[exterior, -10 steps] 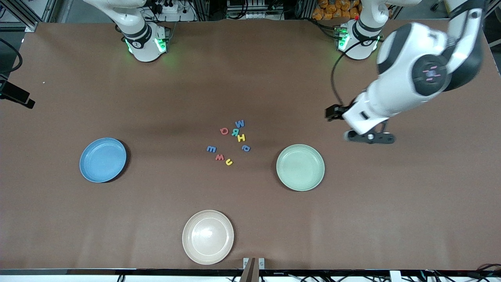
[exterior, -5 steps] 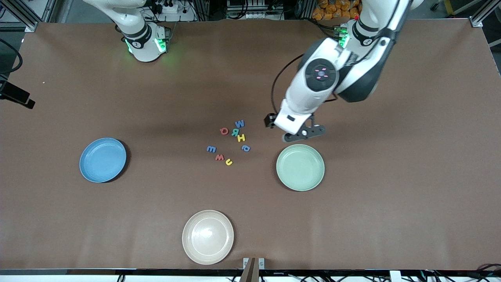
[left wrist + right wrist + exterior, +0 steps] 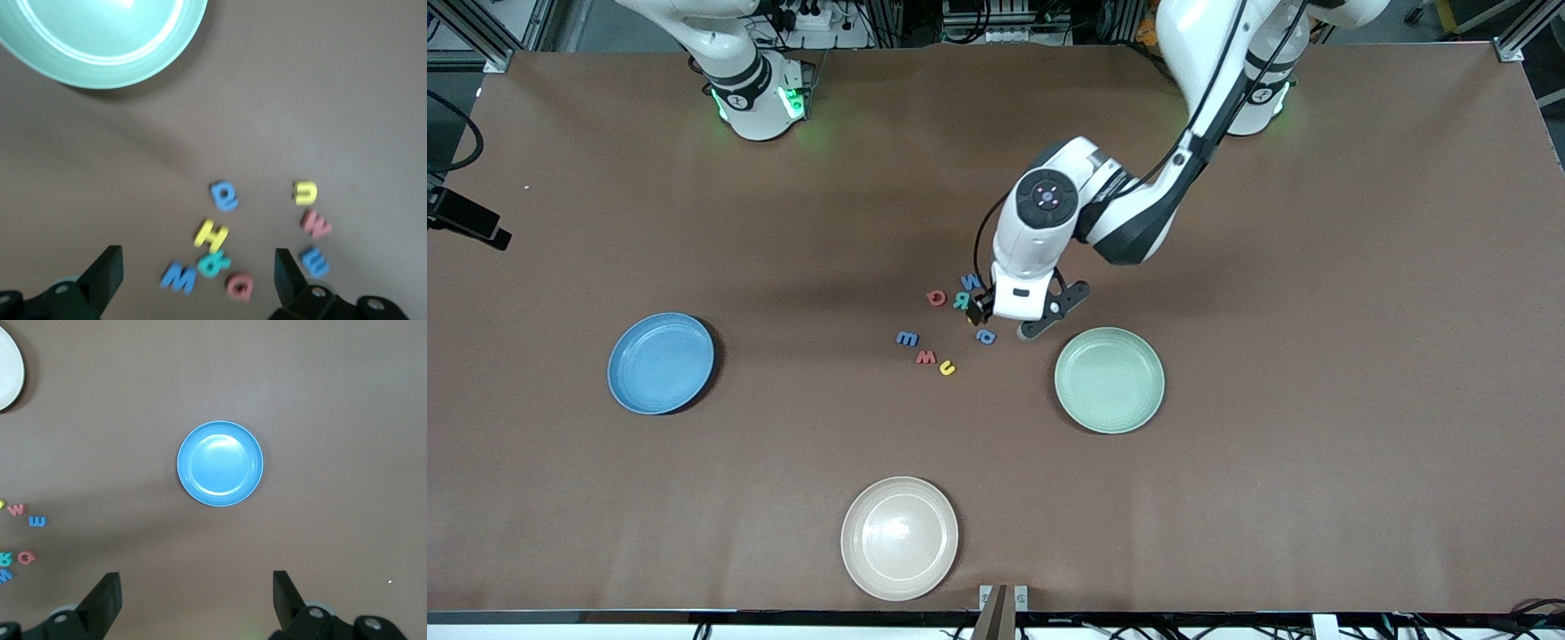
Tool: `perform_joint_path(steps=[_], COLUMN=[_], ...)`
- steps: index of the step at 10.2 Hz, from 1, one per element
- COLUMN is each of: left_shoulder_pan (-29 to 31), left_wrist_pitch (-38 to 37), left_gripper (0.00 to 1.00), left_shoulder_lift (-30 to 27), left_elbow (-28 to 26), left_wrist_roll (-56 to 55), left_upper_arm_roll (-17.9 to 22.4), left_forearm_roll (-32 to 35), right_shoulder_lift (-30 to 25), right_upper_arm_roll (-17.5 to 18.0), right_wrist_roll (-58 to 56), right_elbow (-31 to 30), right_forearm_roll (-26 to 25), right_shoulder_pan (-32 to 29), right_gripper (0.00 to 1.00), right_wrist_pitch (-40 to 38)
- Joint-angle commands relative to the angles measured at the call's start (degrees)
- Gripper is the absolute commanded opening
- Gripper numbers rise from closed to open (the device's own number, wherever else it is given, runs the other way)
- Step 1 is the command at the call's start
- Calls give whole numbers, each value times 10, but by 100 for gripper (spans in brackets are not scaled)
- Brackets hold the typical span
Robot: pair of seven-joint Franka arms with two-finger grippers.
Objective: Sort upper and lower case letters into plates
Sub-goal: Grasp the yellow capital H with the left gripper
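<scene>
Brown bench (image 3: 1316,400) was noted. Left end effector (image 3: 193,280), fingers spread wide, was found over the letters (image 3: 220,247); mint plate (image 3: 1109,380) beside it. Right end effector (image 3: 197,603), wide, was found above the blue plate (image 3: 220,463).

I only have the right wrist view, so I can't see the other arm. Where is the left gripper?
Observer: The left gripper hangs open over the edge of the letters, on the side toward the mint green plate.
Operator: Anything in that plate?
Observer: No, it holds nothing.
Operator: How many letters are out?
Observer: Eight, all lying on the table, none in a plate.
</scene>
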Motion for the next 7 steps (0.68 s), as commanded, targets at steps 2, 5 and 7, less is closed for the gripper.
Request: perform_joint_path(steps=[2,5,7], left_shoulder_pan=[-32,-53,-62], left_wrist_pitch=[46,63,82], left_gripper=[100,100,100], left_shoulder_lift=[69,112,129], left_elbow=[35,47,55], left_wrist_roll=[-68,-65,-66], left_upper_arm_roll=[10,10,10], left_forearm_roll=[53,53,52], right_shoulder_lift=[3,2,2], right_upper_arm_roll=[1,1,1], right_wrist_roll=[-7,-6,-7], right_elbow=[2,2,2], right_forearm_roll=[5,5,4], right_shoulder_pan=[-1,-1,-1], right_gripper=[100,100,100], right_wrist_pitch=[6,6,6])
